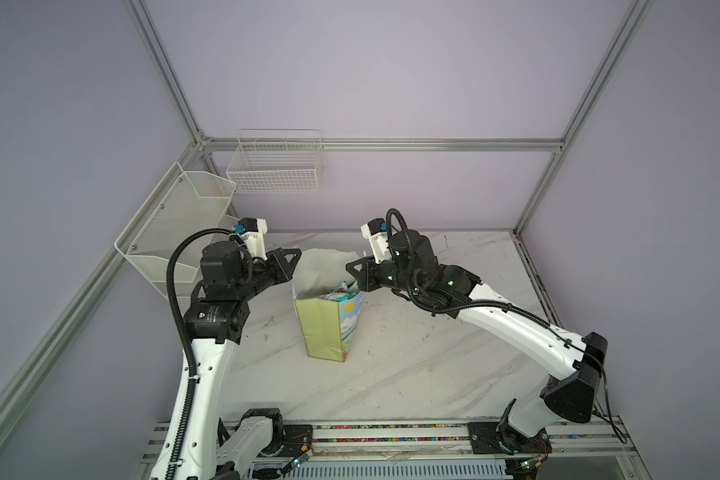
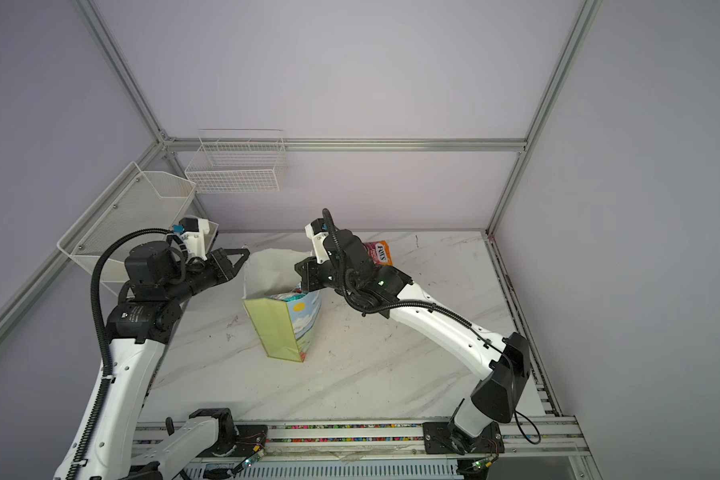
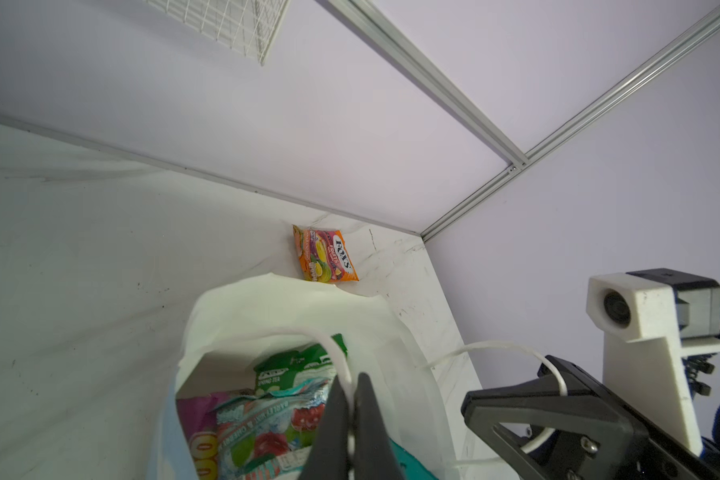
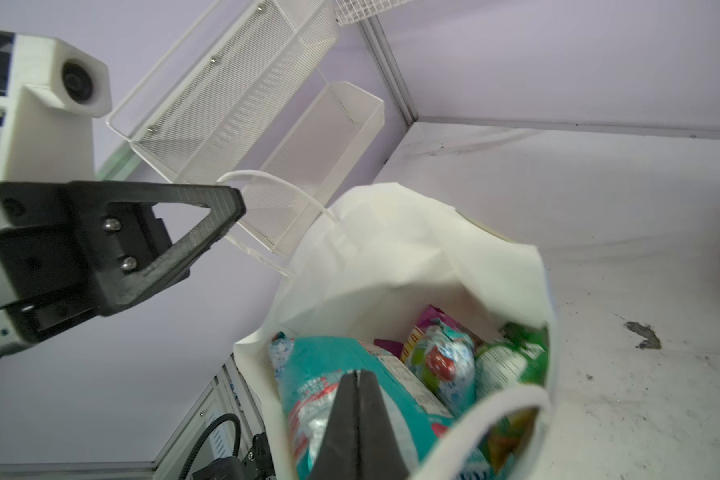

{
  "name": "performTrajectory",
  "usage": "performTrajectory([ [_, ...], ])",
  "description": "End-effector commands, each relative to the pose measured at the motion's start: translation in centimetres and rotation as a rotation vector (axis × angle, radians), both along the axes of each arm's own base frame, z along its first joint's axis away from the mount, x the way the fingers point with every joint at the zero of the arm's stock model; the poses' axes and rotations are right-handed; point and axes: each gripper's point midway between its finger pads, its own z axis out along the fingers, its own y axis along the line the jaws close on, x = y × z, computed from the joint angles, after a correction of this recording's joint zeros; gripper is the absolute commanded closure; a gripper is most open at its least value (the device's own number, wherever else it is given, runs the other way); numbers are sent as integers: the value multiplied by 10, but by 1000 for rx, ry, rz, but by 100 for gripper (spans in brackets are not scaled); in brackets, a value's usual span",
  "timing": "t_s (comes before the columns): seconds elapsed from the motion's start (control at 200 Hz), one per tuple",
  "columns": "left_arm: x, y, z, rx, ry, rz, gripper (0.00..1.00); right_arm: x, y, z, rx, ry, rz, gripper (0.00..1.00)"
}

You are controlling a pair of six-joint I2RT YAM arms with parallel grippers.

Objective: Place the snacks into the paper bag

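paper bag handle between left fingers

Matt, creased paper on the paper bag; glossy crinkled plastic film on the snacks. Smooth marble-pattern tabletop, scuffed and stained. White-coated metal wire baskets.

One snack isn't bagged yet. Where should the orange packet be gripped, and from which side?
Grip the orange packet by a short crimped end, coming down from above with the right end effector. It seems to lie flat on the table near the back wall, so a sideways approach has little to pinch; the thin end seam likely lifts easiest.
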Motion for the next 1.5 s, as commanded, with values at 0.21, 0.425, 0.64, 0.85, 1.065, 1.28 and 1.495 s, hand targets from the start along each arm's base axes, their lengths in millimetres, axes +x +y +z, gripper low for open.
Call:
performTrajectory([
  [0.21,-17,-21,66,-93,-165,-131,99,-17,-17,63,89,-125,38,100],
  [0.425,-7,-18,38,-101,-152,-107,96,-14,-43,59,65,-187,-59,100],
  [0.64,13,-17,0,-93,-71,-103,96,-2,-35,36,-2,-180,-77,98],
  [0.85,17,-22,-16,-104,-25,-134,96,1,-33,14,-72,-161,-71,83],
  [1.065,4,-24,-34,-91,-8,-151,94,-9,-60,-17,-160,-122,-104,56],
  [1.28,-1,-24,-31,-84,-26,-152,94,-24,-84,10,-122,-154,-125,49],
  [1.495,1,-20,-31,-69,-19,-124,94,-29,-95,15,-112,-163,-140,44],
])
